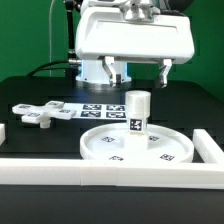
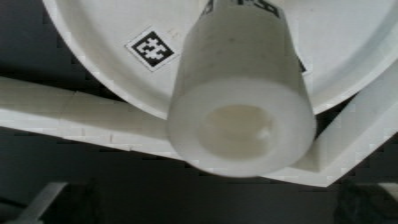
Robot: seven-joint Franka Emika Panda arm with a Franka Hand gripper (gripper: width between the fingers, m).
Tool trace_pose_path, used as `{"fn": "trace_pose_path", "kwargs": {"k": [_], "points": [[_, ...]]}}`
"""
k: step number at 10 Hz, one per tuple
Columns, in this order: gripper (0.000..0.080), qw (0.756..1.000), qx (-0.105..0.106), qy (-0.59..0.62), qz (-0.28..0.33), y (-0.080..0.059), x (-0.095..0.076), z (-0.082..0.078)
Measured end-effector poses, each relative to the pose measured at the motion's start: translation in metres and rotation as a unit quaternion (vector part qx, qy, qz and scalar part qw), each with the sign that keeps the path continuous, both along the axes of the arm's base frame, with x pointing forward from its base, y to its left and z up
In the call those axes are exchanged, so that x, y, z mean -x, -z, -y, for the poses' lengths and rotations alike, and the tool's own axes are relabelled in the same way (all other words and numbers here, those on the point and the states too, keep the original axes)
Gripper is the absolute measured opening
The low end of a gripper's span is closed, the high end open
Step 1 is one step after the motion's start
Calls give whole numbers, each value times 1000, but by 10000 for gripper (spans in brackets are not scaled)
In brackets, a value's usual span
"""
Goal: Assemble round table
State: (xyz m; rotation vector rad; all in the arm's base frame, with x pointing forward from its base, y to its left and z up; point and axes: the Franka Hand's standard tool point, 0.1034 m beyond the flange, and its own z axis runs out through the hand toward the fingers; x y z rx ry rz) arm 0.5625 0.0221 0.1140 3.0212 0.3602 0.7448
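Note:
The large rimmed disc top (image 1: 140, 150) lies flat on the table against the front border bar. The short cylindrical leg (image 1: 138, 112) stands upright on the disc's middle, a marker on its side. My gripper (image 1: 140, 72) hangs just above the leg with its fingers spread wide, open and touching nothing. The flat cross-shaped base (image 1: 45, 113) lies on the table at the exterior view's left. In the wrist view I look down on the leg's hollow end (image 2: 240, 130) with the disc top (image 2: 125, 40) behind it. My fingertips barely show in the dark there.
The marker board (image 1: 100, 109) lies behind the disc. White border bars run along the front (image 1: 90, 172) and the exterior view's right (image 1: 208, 150); their corner shows in the wrist view (image 2: 71, 115). The arm's white body (image 1: 135, 35) fills the top.

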Motion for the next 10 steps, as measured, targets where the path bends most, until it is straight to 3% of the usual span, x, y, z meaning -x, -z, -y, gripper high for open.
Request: {"fn": "trace_pose_path", "kwargs": {"k": [2, 3, 9, 10], "points": [[649, 1000, -2, -1, -10, 3, 1, -1], [649, 1000, -3, -3, -28, 11, 5, -2], [649, 974, -34, -26, -223, 19, -1, -13], [649, 972, -35, -29, -229, 21, -3, -9]]}}
